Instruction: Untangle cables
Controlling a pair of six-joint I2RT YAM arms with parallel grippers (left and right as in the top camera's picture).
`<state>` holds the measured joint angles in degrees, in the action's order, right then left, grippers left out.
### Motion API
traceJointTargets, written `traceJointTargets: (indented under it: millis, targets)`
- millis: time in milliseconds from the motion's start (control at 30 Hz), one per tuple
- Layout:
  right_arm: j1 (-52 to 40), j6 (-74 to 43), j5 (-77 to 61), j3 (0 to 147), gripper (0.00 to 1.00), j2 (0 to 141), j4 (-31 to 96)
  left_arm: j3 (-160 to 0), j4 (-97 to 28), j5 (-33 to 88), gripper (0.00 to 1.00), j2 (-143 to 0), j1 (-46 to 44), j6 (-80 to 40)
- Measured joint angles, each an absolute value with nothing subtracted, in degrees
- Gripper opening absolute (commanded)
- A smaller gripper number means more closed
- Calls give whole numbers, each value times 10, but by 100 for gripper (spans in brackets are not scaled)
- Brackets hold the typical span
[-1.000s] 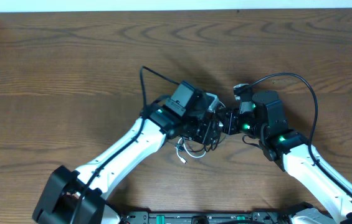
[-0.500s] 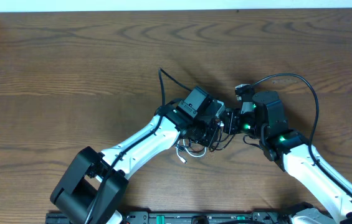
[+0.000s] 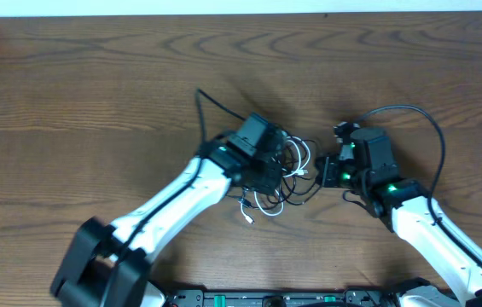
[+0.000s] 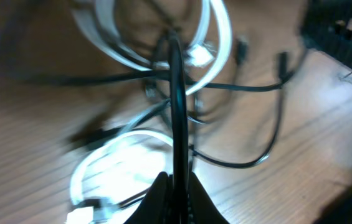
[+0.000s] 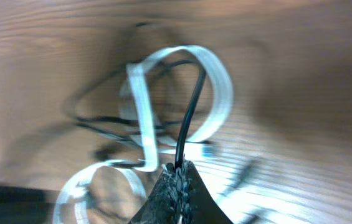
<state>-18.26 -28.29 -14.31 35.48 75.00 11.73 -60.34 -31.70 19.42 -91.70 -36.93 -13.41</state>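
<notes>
Both arms have the black cable (image 4: 177, 93) pinched. The left gripper (image 4: 176, 186) is closed tight on a strand that runs straight up from its tips. The right gripper (image 5: 177, 177) is clamped the same way on a stretch that rises in a slight curve. Around these strands the white cable (image 4: 222, 37) lies in flat, ribbon-like loops, with thin black loops threaded through and over them. From overhead the tangle sits on the wooden table (image 3: 95, 85) between the two grippers, and one white plug end (image 3: 249, 218) trails out toward the near edge. Part of the knot is hidden under the left wrist. Both wrist views are blurred, so the exact crossings cannot be made out.
</notes>
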Motion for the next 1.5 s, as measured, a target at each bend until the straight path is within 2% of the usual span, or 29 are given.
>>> traceJointTargets:
  millis: [333,567,733,967,1167,1367,1433,1500]
  targets:
    - [-42,-283,38,355,1,750,286,-603,-413,108,7,-806,-246,-124]
    - [62,-283,71,355,2,750,298,-603,-401,98,8,-731,-129,-119]
    - [82,-237,-50,355,19,750,243,-603,-336,188,7,-685,-100,-118]
    - [44,-146,-335,355,46,750,152,-603,-169,368,7,-676,-153,-131]
    - [11,-121,-450,355,52,750,114,-603,-87,417,8,-676,-228,-148]
    - [-5,-115,-480,355,54,750,109,-603,-138,363,8,-676,-243,-151]
    - [-9,-115,-483,355,54,750,109,-603,-157,334,12,-676,-243,-152]
    - [-11,-114,-485,355,46,750,109,-603,-170,315,25,-676,-242,-151]
